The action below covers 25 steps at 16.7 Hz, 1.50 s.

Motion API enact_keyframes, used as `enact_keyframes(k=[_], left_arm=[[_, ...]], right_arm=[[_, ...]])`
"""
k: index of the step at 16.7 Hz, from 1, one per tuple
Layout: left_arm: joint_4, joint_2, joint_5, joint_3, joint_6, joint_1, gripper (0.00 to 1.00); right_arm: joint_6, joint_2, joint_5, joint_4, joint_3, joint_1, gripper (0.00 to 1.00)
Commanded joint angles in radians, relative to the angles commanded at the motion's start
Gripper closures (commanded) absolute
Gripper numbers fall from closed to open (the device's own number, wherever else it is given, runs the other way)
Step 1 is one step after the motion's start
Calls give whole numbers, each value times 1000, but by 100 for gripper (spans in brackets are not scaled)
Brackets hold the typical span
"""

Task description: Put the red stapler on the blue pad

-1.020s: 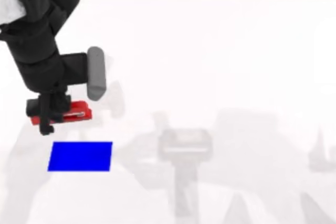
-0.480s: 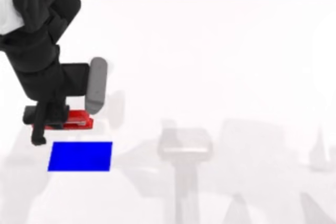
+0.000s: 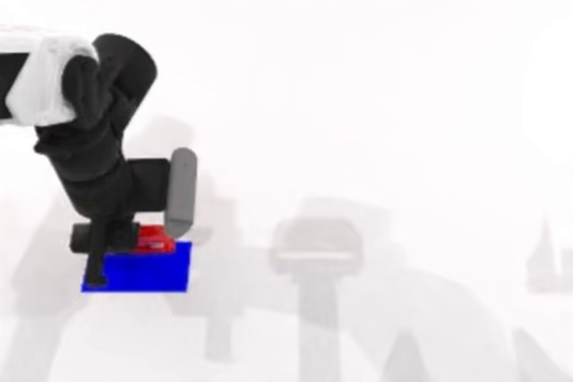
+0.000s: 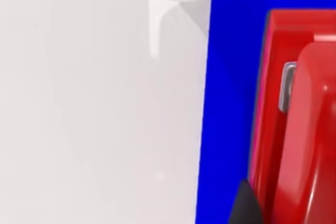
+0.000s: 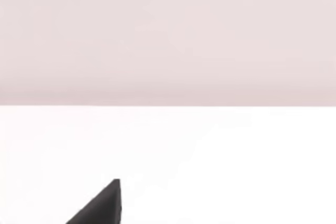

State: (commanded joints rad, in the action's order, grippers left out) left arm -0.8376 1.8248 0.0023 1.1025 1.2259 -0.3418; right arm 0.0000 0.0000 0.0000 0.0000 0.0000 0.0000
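The left tool [image 3: 100,248] grips the red stapler [image 3: 154,240] over the blue pad [image 3: 148,273] at its 12 o'clock edge; released here, it could land half on the tabletop [image 3: 376,114].

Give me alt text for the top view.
The left arm's claw holds the red stapler over the far edge of the blue pad, near the white table's left side. The right arm is out of sight.
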Motion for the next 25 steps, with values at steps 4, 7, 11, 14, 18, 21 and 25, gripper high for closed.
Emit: enact_keyframes(k=[4, 7, 11, 14, 18, 21, 25], left_arm=[[74, 31, 0, -55, 1, -2, 100], [74, 31, 0, -55, 1, -2, 100], [74, 31, 0, -55, 1, -2, 70], [74, 31, 0, -55, 1, -2, 47], [74, 31, 0, -55, 1, -2, 17], [74, 31, 0, -55, 1, -2, 0], [74, 31, 0, -55, 1, -2, 0]], right_arm=[[0, 0, 0, 0, 0, 0, 0], [0, 0, 0, 0, 0, 0, 0], [0, 0, 0, 0, 0, 0, 0], [0, 0, 0, 0, 0, 0, 0], [0, 0, 0, 0, 0, 0, 0], [0, 0, 0, 0, 0, 0, 0], [0, 0, 0, 0, 0, 0, 0]])
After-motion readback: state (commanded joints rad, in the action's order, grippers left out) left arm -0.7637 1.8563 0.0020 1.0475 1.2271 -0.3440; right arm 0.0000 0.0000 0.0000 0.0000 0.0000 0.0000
